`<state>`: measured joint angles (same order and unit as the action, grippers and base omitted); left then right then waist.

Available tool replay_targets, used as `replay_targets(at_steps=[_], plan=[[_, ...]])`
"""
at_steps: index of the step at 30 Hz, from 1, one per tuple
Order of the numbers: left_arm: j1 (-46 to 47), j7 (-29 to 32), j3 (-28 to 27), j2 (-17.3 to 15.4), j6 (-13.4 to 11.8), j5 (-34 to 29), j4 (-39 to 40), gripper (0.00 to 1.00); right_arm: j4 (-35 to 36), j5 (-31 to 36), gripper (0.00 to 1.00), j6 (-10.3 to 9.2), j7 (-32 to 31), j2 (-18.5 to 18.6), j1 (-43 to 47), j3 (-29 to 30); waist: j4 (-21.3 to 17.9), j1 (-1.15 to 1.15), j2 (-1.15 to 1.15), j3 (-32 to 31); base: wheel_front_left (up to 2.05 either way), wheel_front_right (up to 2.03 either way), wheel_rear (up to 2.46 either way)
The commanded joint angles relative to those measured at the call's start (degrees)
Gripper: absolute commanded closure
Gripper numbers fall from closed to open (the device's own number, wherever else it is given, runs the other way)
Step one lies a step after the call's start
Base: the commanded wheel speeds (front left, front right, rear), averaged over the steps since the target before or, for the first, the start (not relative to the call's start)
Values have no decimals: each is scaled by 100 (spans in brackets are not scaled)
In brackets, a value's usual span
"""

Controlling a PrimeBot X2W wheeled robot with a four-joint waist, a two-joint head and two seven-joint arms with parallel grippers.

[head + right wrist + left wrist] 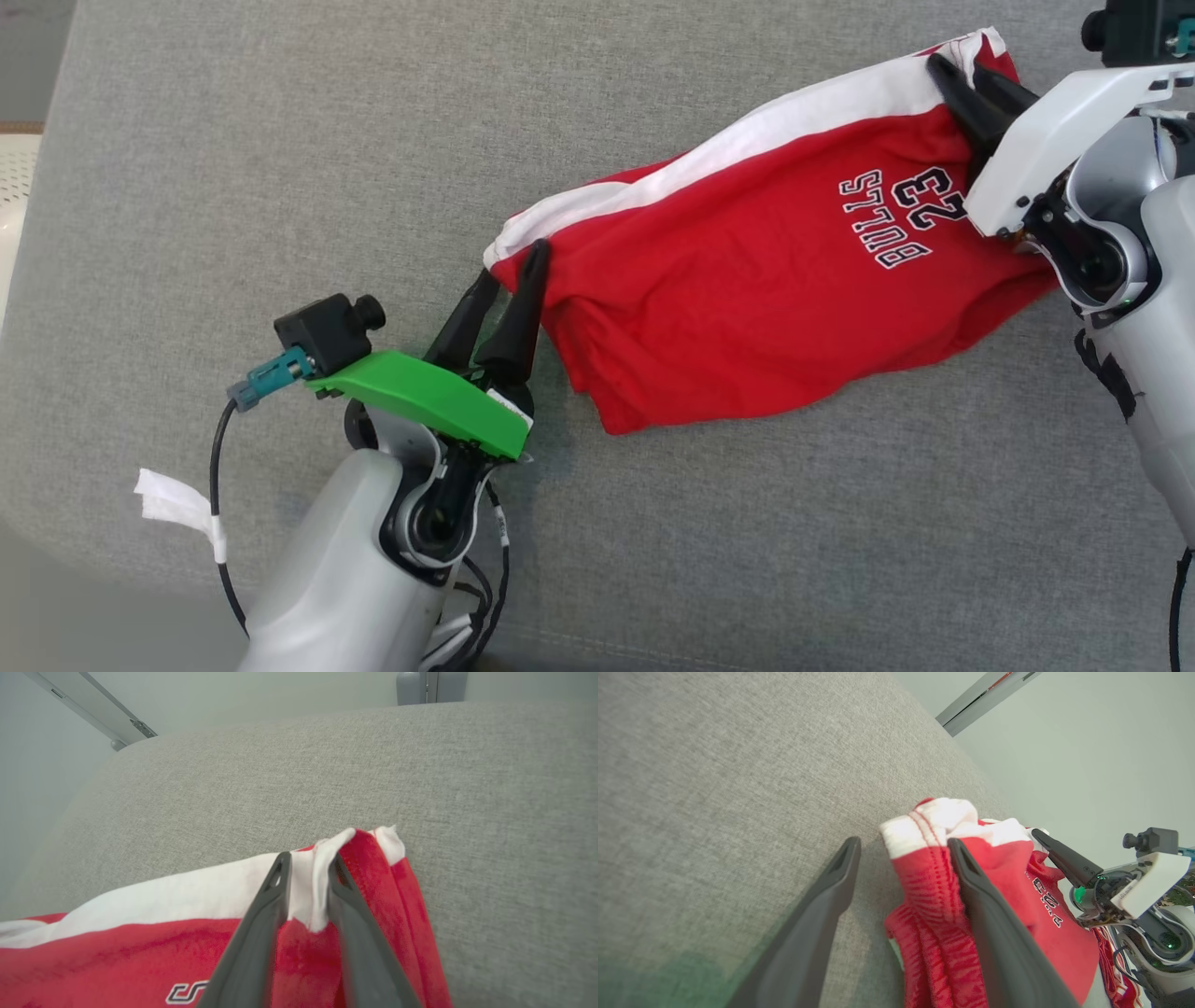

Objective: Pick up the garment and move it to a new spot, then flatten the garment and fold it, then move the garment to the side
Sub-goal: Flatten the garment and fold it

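On the red garment (747, 308) we read "BULLS" (882, 219) in dark letters edged with white, and beside it the number "23" (929, 198); both stand sideways in the head view. In the right wrist view part of an outlined letter shows at the bottom edge. The garment lies folded on the grey cushion (280, 140), stretched between the two arms, its white band (794, 117) along the far edge. The left gripper (513, 263) is at the garment's left corner with its fingers spread wide: one finger is over the bare cushion, the other lies against the red cloth, and the corner sits loose between them. The right gripper (957, 67) is at the far right corner, its fingers a little apart with a ridge of the white band between them; we cannot tell whether they press it
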<state>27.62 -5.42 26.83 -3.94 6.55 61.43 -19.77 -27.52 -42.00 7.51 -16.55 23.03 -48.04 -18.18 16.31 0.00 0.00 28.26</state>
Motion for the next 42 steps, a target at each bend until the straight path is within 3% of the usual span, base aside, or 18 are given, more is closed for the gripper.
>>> replay_targets(at_steps=[1, 6, 9, 13, 19, 27, 28, 29, 33, 42], plan=[[76, -66, 3, -84, 16, -94, -41, 0, -22, 66, 0, -6, 64, 53, -7, -35, -79, 0, 0, -72, 0, 0, 0], [-130, -422, 188, -555, -163, -835, 64, 0, 91, 226, 0, -5, 1, 188, 27, -303, -255, 0, 0, -268, 0, 0, 0], [-324, -708, 214, -884, -422, -1373, 349, 0, 265, 378, 0, -6, -324, 377, 47, -412, -343, 0, 0, -354, 0, 0, 0], [-696, -941, 67, -1070, -780, -1954, 898, 0, 431, 854, 0, -4, -837, 449, 92, -433, -402, 0, 0, -405, 0, 0, 0], [-1210, -975, -460, -757, -974, -2876, 1693, 0, 390, 1678, 0, -3, -1460, 190, 179, -106, -317, 0, 0, -301, 0, 0, 0], [-1598, -976, -988, -133, -499, -3705, 1831, 0, -246, 2345, 2, -4, -1961, -415, 322, 408, -120, 0, 0, -172, 0, 0, 0], [-1626, -976, -1055, -85, -436, -3795, 1831, 0, -314, 2315, 94, -2, -1927, -506, 356, 549, -112, 0, 0, -188, 0, 0, 0], [-1648, -976, -1111, -57, -383, -3871, 1834, 0, -364, 2305, 100, -3, -1898, -572, 393, 670, -116, 0, 0, -208, 0, 0, 0], [-1878, -976, -1368, 40, -202, -4078, 1850, 0, -431, 2075, 100, -6, -1712, -808, 575, 1260, -298, 0, 0, -376, 0, 0, 0], [-2457, -977, -1756, 88, 1, -4347, 1820, 0, -418, 1770, 100, -8, -1256, -637, 982, 3231, -853, 0, 0, -788, 0, 0, 0]])
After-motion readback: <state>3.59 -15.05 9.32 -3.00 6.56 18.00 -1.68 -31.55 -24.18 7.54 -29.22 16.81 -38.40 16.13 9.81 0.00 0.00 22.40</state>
